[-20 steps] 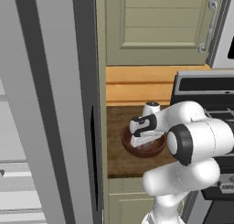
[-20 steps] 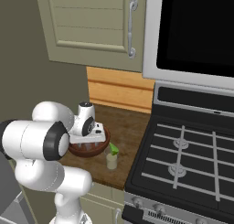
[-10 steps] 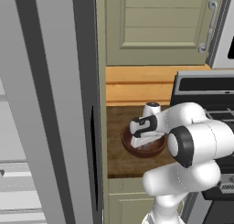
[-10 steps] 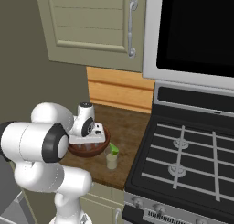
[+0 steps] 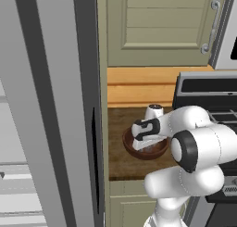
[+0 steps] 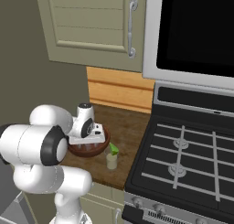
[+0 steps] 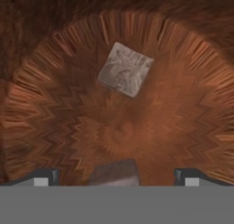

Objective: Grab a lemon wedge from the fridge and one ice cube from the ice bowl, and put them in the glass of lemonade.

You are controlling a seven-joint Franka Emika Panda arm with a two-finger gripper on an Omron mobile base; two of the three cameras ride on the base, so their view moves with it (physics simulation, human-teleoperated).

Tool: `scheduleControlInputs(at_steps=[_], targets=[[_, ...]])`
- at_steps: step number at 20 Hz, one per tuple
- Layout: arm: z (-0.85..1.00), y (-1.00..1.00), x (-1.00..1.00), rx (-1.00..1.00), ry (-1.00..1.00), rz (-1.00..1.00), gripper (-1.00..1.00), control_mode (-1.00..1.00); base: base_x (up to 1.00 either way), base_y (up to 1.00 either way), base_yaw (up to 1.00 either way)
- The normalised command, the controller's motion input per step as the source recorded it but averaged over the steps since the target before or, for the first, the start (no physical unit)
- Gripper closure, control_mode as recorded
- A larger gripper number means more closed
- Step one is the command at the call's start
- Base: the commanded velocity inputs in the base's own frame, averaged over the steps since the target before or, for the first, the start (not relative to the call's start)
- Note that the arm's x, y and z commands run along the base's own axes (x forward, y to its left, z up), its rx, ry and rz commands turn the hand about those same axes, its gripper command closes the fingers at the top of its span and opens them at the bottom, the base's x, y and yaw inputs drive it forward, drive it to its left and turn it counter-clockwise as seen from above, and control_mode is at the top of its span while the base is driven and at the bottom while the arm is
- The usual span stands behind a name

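The reddish-brown ice bowl (image 6: 91, 151) sits on the wooden counter next to the fridge (image 5: 51, 105). My gripper (image 7: 116, 178) points down into the ice bowl (image 7: 183, 104), open wide. One ice cube (image 7: 114, 173) lies between its fingertips (image 7: 43, 178), and another ice cube (image 7: 125, 68) rests farther along the bowl floor. My gripper (image 5: 149, 142) hangs just above the ice bowl (image 5: 134, 152). The glass of lemonade (image 6: 111, 161) stands just right of the bowl, with the yellow-green lemon wedge (image 6: 113, 149) at its rim.
A black stove (image 6: 183, 154) borders the counter on the right, close to the glass. Beige wall cabinets (image 5: 157, 27) hang above, and a wooden backsplash (image 6: 119, 88) closes the back. The grey fridge door stands along the left side of the bowl.
The hand has sunk slightly lower over the bowl. Its jaws remain wide apart.
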Motion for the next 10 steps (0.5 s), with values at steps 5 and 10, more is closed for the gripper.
scheduleControlInputs(at_steps=[5,10], targets=[[0.00,0.00,-0.14,0.00,-0.02,0.00,-1.00,-1.00,0.00,0.00,0.00],[0.00,0.00,-0.07,0.00,-0.03,0.00,-1.00,-1.00,0.00,0.00,0.00]])
